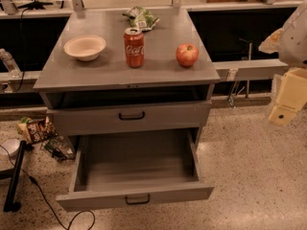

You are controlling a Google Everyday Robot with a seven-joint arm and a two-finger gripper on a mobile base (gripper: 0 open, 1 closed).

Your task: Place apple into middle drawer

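The red apple (187, 54) with a yellowish patch sits on the grey cabinet top (96, 71), right of centre, near the right edge. The middle drawer (136, 195) is pulled far out below the top-tier drawer (132, 116); its inside is bare. The top-tier drawer is pushed almost in. My gripper (286, 104) hangs at the right edge of the view, pale yellow, beside the cabinet and above the level of its top. It is well to the right of the apple and holds nothing that I can see.
A red Coca-Cola can (134, 47) stands left of the apple. A beige bowl (85, 47) sits at the left and a green snack bag (141, 17) at the back. Snack packets (36, 128) and a black cable (43, 195) lie on the floor at the left.
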